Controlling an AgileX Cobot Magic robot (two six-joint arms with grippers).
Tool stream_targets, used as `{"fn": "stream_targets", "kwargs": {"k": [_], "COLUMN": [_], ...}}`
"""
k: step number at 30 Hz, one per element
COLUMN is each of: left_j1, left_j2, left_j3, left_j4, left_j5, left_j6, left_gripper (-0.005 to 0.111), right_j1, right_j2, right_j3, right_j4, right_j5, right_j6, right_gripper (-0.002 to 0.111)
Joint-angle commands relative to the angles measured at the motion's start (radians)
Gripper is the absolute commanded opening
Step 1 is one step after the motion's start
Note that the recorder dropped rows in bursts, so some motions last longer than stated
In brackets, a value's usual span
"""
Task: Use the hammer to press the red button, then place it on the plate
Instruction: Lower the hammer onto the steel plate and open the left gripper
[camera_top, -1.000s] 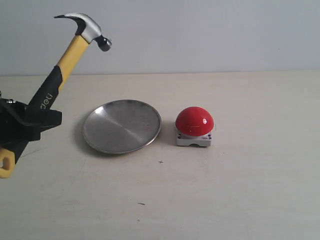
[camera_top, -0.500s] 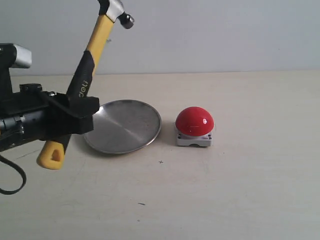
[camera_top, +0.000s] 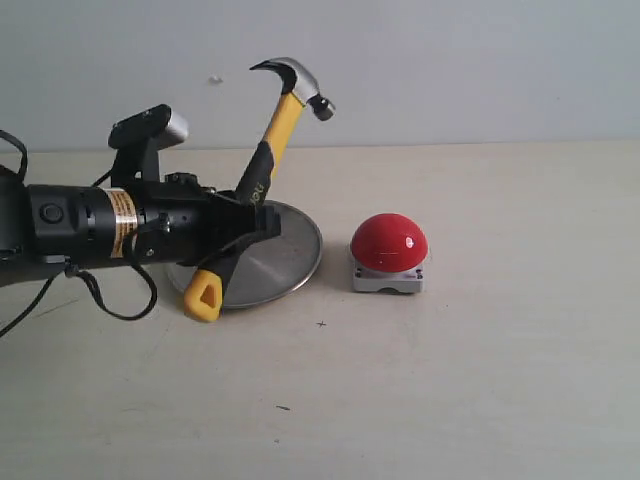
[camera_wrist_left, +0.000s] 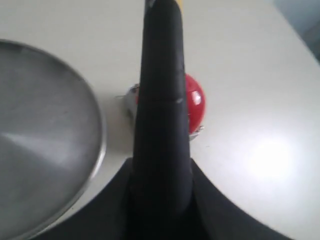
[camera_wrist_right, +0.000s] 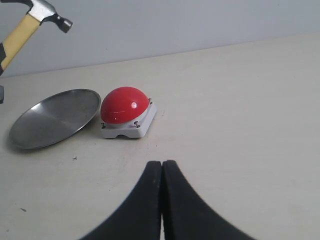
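Observation:
My left gripper (camera_top: 250, 228) is shut on the hammer (camera_top: 270, 150) at the black part of its handle, above the plate (camera_top: 285, 255). The handle leans up and to the right, the metal head (camera_top: 298, 82) high in the air, left of and well above the red button (camera_top: 389, 242). The yellow looped end (camera_top: 203, 296) hangs near the plate's front rim. In the left wrist view the black handle (camera_wrist_left: 162, 115) covers part of the red button (camera_wrist_left: 195, 100), with the plate (camera_wrist_left: 45, 130) beside it. My right gripper (camera_wrist_right: 161, 167) is shut on nothing, high over the table, short of the red button (camera_wrist_right: 124, 105).
The left arm's black body (camera_top: 90, 225) with its cable lies over the table's left side, hiding part of the plate. A pale wall stands behind the table. The right wrist view also shows the plate (camera_wrist_right: 50, 119) and hammer head (camera_wrist_right: 47, 12).
The left arm has carried the hammer rightward, from the table's left edge to over the plate. The head has come lower and closer to the red button. The right gripper's earlier state is not shown.

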Motion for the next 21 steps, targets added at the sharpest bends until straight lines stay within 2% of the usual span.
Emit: {"fn": "stream_targets", "kwargs": {"k": [1,3,8,21], "left_j1": [0.094,0.147,0.21,0.217], "left_j2": [0.043,0.082,0.192,0.404], "left_j3": [-0.072,-0.079,-0.11,-0.213], "left_j4": [0.176,0.177,0.232,0.26], "left_j5": [-0.317,-0.413,-0.499,-0.489], "left_j6": [-0.224,-0.256,-0.348,-0.407], "left_gripper": [0.0,0.0,0.0,0.0], "right_j1": [0.002,0.002,0.002,0.002], "right_j2": [-0.006,-0.006,-0.006,-0.006], "right_j3": [0.007,0.007,0.007,0.007], "right_j4": [0.0,0.0,0.0,0.0], "right_j5": [-0.005,-0.005,-0.005,-0.005], "right_j6": [-0.008,-0.008,-0.008,-0.008], "right_gripper": [0.0,0.0,0.0,0.0]}}
